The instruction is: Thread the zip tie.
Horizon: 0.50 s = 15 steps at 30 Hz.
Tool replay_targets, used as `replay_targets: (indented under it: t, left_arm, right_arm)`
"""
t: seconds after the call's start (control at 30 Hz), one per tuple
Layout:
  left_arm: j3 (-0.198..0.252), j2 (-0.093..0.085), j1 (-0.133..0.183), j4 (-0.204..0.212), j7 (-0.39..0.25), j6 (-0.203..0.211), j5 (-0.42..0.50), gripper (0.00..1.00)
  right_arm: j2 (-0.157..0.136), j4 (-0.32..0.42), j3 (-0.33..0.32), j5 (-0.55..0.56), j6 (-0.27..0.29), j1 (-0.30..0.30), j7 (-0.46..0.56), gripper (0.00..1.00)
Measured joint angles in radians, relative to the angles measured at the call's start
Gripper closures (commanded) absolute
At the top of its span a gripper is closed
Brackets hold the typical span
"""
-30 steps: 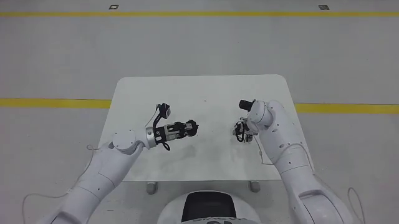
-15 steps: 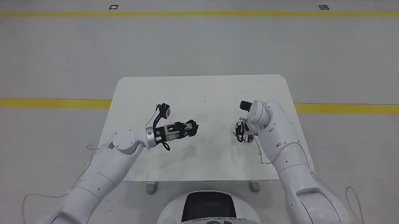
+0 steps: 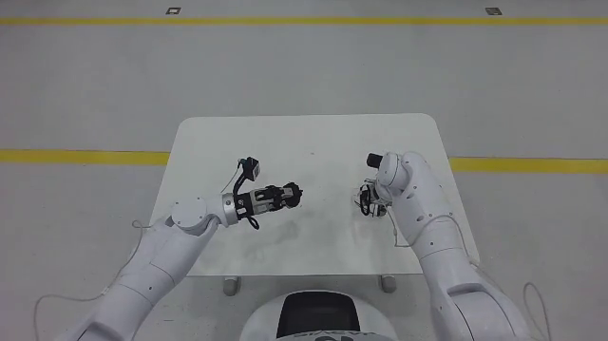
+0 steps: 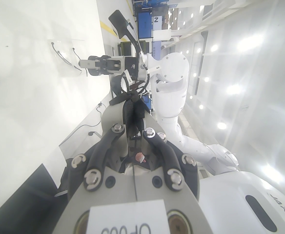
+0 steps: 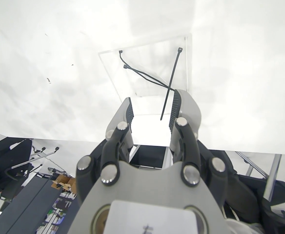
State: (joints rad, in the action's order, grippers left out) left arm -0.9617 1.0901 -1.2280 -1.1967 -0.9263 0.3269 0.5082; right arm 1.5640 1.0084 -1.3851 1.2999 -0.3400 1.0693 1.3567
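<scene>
A clear shallow tray [image 5: 154,49] lies on the white table [image 3: 304,132] with three black zip ties in it. One straight zip tie [image 5: 173,74] runs from its head at the tray's far side toward my right gripper [image 5: 152,108], its tail lying between the open fingers. Two other zip ties [image 5: 142,74] cross under it. My right gripper [image 3: 365,200] hangs just above the tray's near edge. My left gripper [image 3: 294,190] sits at the table's middle, pointing at the right one, fingers [image 4: 132,113] pressed together. I see a black thing held between them.
In the left wrist view the tray [image 4: 64,47] and the right gripper [image 4: 81,63] lie straight ahead. The table's edge runs close behind the right gripper. Yellow floor lines [image 3: 85,157] cross beyond the table.
The right arm has shifted very slightly over the tray. The left arm has not moved.
</scene>
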Motion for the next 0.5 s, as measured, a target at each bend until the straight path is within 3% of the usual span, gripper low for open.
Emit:
replay_targets:
  t: [0.5]
  left_arm:
    - [0.0, 0.0, 0.0, 0.0, 0.0, 0.0, 0.0, 1.0]
  right_arm:
    - [0.029, -0.023, -0.03, 0.057, 0.0, -0.01, -0.011, 0.71]
